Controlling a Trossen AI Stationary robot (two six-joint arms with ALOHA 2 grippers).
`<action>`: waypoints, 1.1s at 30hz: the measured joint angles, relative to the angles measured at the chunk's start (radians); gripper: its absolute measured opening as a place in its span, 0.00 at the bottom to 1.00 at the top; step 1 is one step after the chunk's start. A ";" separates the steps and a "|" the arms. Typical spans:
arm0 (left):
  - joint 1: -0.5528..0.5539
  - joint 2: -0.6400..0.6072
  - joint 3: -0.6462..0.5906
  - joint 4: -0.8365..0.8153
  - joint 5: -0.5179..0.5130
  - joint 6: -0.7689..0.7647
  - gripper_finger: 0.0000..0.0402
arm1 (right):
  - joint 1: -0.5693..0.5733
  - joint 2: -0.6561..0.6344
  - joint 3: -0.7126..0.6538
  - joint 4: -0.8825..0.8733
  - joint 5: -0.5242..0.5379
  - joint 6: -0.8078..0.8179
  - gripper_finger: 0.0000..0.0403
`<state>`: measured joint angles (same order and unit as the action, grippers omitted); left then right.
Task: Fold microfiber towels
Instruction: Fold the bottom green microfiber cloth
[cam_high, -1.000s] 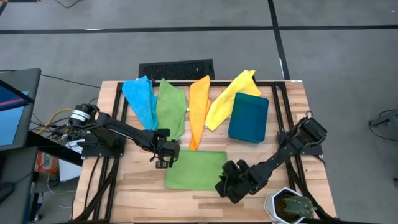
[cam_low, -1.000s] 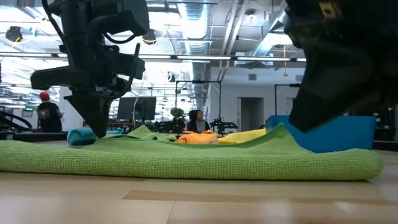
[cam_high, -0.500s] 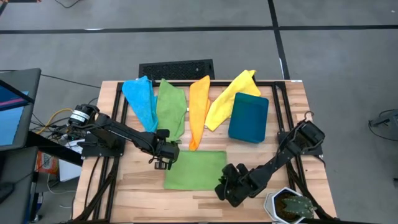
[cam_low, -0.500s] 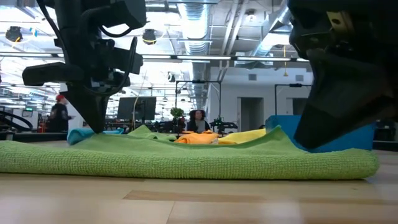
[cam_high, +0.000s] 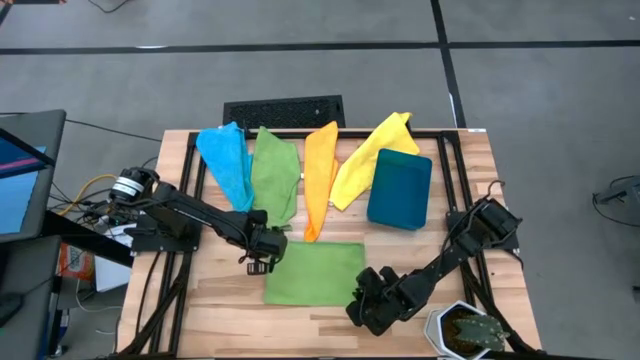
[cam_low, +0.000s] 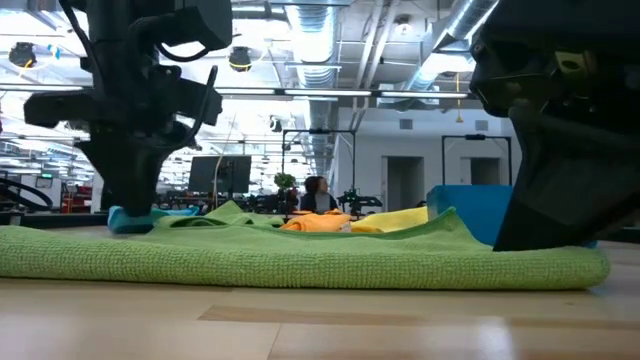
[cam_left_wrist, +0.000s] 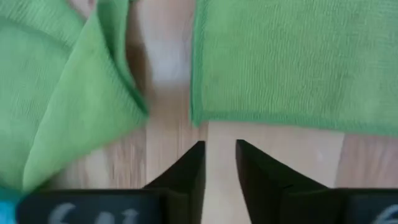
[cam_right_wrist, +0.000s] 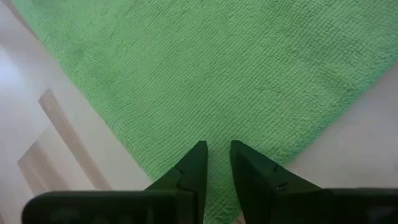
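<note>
While a folded green towel (cam_high: 313, 272) lies flat on the front middle of the table (cam_high: 200, 320), both arms stand low at its edges. The left gripper (cam_high: 258, 262) sits just off the towel's rear left corner; the left wrist view shows its fingers (cam_left_wrist: 186, 171) parted by a narrow gap over bare wood, with nothing between them and the towel's edge just ahead. The right gripper (cam_high: 358, 300) is at the towel's front right corner; in the right wrist view its fingers (cam_right_wrist: 189, 171) stand slightly apart above the cloth near the corner, and no fold of fabric shows between them.

Four more towels lie in a fan across the back of the table: a light blue towel (cam_high: 226, 160), a second green towel (cam_high: 275, 172), an orange towel (cam_high: 320, 175) and a yellow towel (cam_high: 365, 155). A dark teal bin (cam_high: 399, 188) rests beside the yellow towel, overlapping its edge. A potted plant (cam_high: 465, 330) stands at the front right corner.
</note>
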<state>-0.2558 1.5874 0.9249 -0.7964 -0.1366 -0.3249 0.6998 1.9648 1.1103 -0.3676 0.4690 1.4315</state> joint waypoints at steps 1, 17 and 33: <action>0.000 -0.011 0.004 -0.014 0.001 -0.018 0.24 | 0.000 0.000 0.000 0.000 0.000 0.000 0.24; -0.385 -0.297 -0.269 0.716 -0.404 -0.440 0.12 | 0.028 -0.015 -0.002 0.064 0.025 -0.019 0.24; -0.562 0.131 -0.201 0.866 -0.470 -0.591 0.00 | 0.025 -0.016 -0.002 0.098 0.026 -0.007 0.24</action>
<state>-0.8174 1.7183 0.7236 0.0699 -0.6062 -0.9160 0.7247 1.9484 1.1088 -0.2699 0.4950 1.4246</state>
